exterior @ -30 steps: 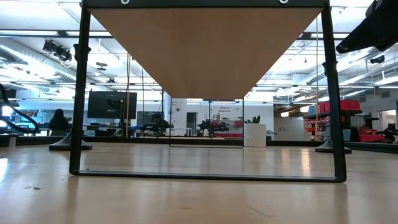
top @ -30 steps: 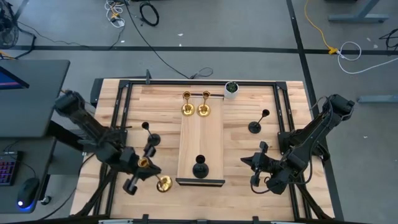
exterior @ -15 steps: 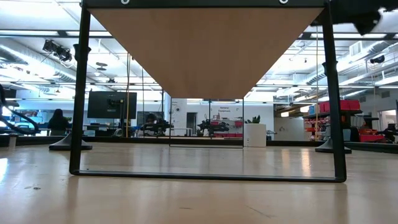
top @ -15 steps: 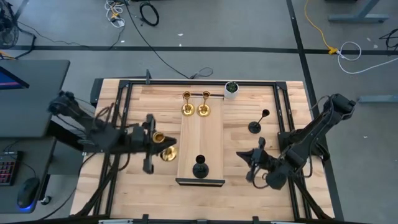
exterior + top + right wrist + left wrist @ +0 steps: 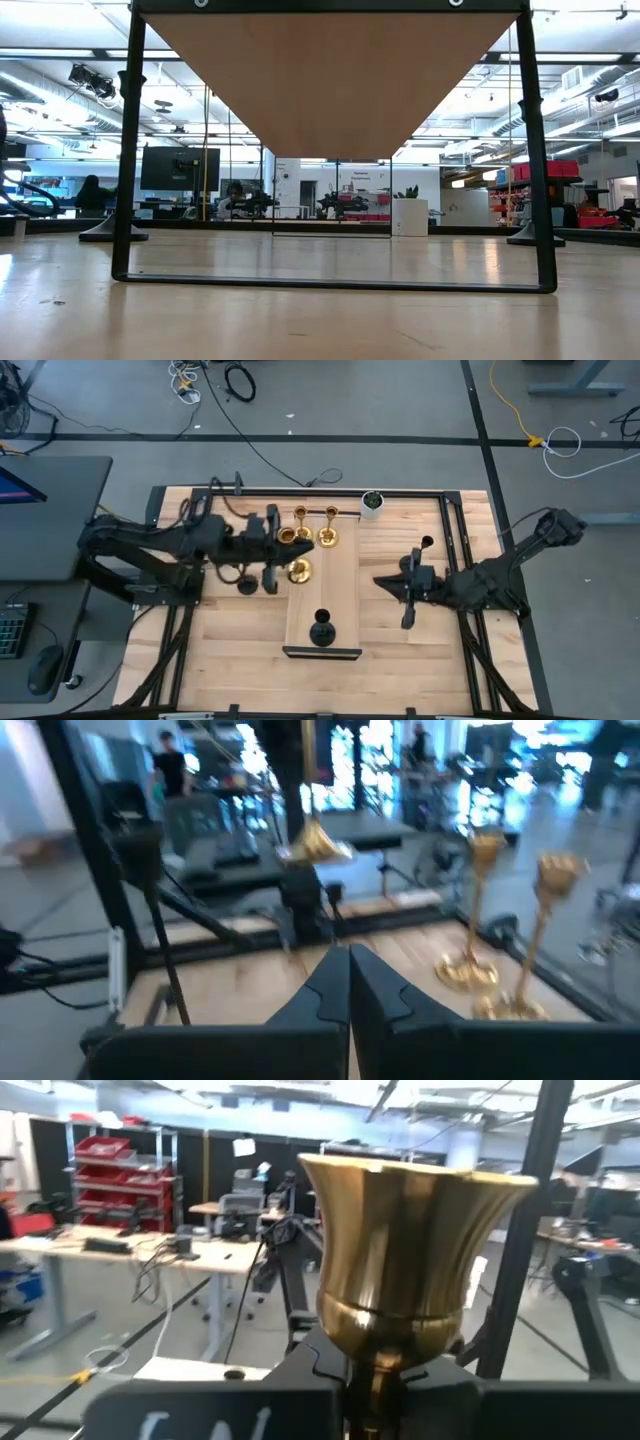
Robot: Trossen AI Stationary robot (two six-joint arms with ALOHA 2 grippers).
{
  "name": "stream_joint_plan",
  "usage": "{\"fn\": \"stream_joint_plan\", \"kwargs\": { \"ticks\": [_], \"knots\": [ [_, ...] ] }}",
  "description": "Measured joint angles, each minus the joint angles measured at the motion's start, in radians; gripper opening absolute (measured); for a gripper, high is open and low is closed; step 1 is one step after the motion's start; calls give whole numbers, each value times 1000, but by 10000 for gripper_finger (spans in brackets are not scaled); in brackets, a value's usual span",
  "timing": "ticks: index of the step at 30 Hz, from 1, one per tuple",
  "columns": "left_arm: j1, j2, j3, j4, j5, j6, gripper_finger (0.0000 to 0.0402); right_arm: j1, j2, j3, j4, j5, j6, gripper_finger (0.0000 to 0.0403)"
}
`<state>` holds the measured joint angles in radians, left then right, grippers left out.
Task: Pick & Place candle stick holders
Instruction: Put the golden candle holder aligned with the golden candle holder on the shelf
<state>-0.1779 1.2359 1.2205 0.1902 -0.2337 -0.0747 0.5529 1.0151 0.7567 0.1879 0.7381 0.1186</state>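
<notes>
left tool pinches a gold candle stick holder at the raised board, where two gold holders and a black one stand; right tool, pressed together, nears another black holder on the counter.

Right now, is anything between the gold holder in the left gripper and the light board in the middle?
Nothing visible. The left gripper carries the gold holder at the light board's left edge; two gold holders stand at the far end, a black holder at the near end.
</notes>
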Motion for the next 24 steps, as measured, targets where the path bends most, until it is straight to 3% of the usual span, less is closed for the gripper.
{"fn": "stream_joint_plan", "kwargs": {
  "ticks": [5, 10, 20, 24],
  "knots": [
    [96, 62, 0, 94, 136, -27, 13, -112, -18, 0, 82, -157, -30, 0],
    [184, 112, 0, 142, 209, -76, 13, -226, -16, 2, 144, -314, -32, 0],
    [251, 234, 0, 334, 342, -151, 13, -386, 66, 130, 122, -522, -28, 0],
    [248, 270, 47, 302, 378, -145, 13, -408, 124, 167, 76, -550, -22, 0]
  ]
}}
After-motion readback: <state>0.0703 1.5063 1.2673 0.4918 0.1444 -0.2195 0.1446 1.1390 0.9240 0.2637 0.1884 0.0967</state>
